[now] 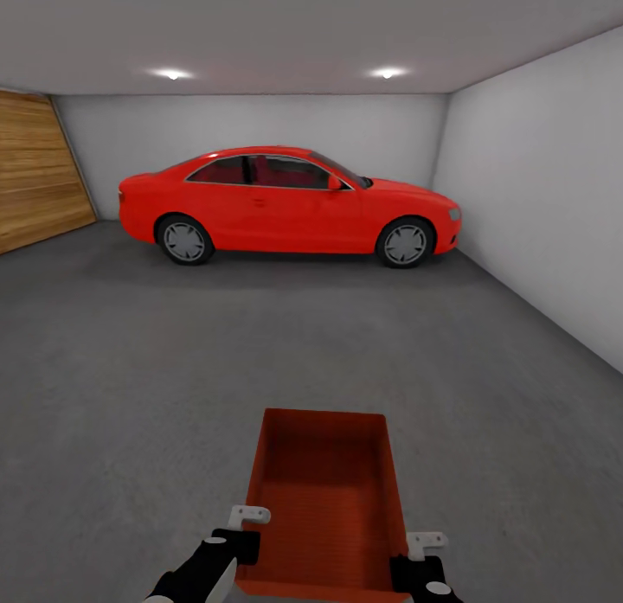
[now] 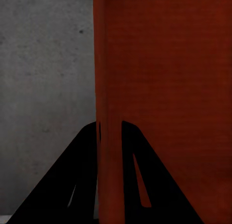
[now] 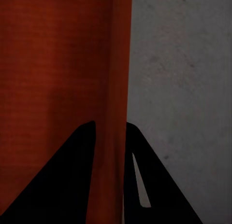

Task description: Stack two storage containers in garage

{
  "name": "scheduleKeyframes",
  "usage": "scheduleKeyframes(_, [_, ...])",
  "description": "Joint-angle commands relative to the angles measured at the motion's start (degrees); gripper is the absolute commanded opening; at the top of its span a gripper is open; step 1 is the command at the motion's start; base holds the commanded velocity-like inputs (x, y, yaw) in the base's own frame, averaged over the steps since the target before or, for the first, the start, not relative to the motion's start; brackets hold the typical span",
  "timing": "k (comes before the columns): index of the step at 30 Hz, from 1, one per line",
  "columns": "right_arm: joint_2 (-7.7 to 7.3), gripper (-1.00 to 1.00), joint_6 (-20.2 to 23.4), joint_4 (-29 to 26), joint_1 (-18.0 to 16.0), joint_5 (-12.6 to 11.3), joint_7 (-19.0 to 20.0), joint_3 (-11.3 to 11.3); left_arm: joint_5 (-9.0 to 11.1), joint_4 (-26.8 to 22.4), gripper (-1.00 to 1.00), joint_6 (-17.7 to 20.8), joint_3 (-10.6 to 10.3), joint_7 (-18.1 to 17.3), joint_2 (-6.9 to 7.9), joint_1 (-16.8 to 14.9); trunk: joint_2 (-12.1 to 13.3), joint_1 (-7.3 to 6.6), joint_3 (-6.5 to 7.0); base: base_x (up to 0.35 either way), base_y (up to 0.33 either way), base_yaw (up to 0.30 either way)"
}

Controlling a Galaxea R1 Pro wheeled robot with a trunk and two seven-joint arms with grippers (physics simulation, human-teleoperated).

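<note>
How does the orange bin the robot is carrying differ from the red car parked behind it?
The bin is held off the floor by the left gripper and right gripper, one on each long wall; the car stands on the floor by the back wall. The bin is an open, empty box; the car is closed, with dark windows. The bin is duller orange-red, the car glossy red.

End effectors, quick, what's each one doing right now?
Left end effector: closed on the storage container, left wall.
Right end effector: closed on its right wall.

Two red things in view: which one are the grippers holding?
The storage container, an open bin clamped by its side walls between both grippers; the red car is parked at the far wall.
</note>
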Motion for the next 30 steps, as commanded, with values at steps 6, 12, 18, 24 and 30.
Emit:
scheduleKeyframes(6, [0.04,-1.00,-0.3,0.0,-0.1,-0.1,-0.2,-0.3,0.5,0.1,-1.00,0.3,-1.5,0.1,-0.10,0.0,-0.1,0.04,-0.07,0.323,0.000,0.000])
scheduleKeyframes(12, [0.04,-1.00,-0.3,0.0,-0.1,-0.1,-0.2,-0.3,0.5,0.1,-1.00,0.3,-1.5,0.1,-0.10,0.1,-0.1,0.04,-0.07,0.323,0.000,0.000])
scheduleKeyframes(18, [0.04,-1.00,-0.3,0.0,-0.1,-0.1,-0.2,-0.3,0.5,0.0,-1.00,0.3,-1.5,0.1,-0.18,0.1,-0.1,0.04,-0.07,0.323,0.000,0.000])
scheduleKeyframes(24, [0.04,-1.00,-0.3,0.0,-0.1,-0.1,-0.2,-0.2,0.4,0.0,-1.00,0.3,-1.5,0.1,-0.19,0.0,-0.1,0.04,-0.07,0.323,0.000,0.000])
scheduleKeyframes(30, [0.04,-1.00,-0.3,0.0,-0.1,0.0,-0.2,-0.2,0.5,0.0,-1.00,0.3,-1.5,0.1,-0.19,0.1,-0.1,0.04,-0.07,0.323,0.000,0.000])
